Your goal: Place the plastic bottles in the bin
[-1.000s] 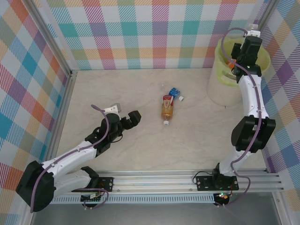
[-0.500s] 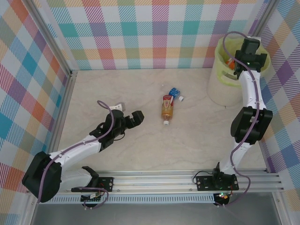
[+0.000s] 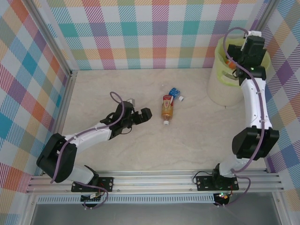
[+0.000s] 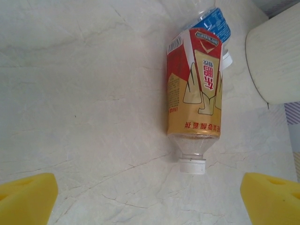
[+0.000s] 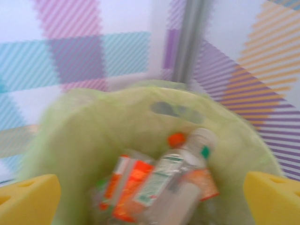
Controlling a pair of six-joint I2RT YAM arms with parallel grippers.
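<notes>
In the right wrist view the bottles [image 5: 159,187] heaped in the bin [image 5: 70,122] are blurred, their labels unreadable. From the left wrist, a blue-labelled bottle [image 4: 213,22] lies partly hidden behind the red-and-gold bottle [image 4: 194,89]; the bin's pale wall is cut off by the picture's right edge.

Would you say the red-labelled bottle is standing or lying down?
Lying down; the red-labelled bottle rests lengthwise on the table, label facing up.
</notes>
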